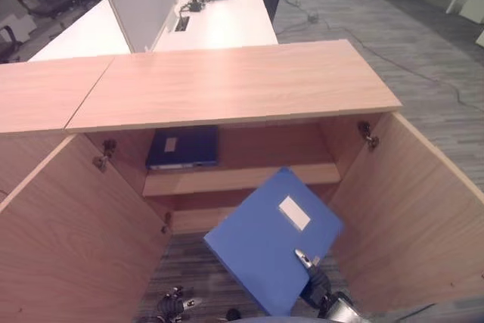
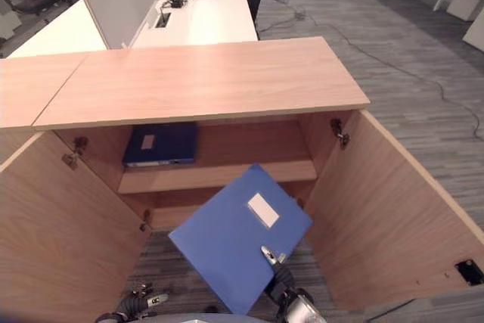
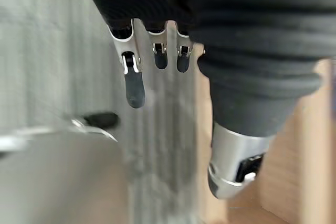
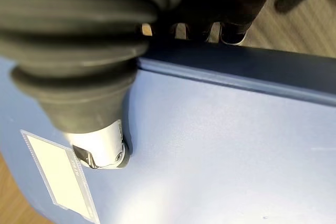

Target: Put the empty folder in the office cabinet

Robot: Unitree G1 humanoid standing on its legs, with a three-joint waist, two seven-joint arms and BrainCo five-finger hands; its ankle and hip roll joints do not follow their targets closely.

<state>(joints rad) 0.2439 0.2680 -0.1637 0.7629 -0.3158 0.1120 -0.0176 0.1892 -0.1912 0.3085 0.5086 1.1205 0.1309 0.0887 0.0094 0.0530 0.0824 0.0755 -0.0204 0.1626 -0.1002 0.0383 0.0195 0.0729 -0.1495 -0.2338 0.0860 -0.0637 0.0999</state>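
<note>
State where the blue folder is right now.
The blue folder is pinched in the right hand, tilted in front of the open cabinet, below the shelf holding a darker folder.

The right robot hand reaches in from the lower right, thumb pressed flat on top and fingers curled beneath in a pinch, while the left robot hand hangs low with fingers relaxed and empty.
</note>
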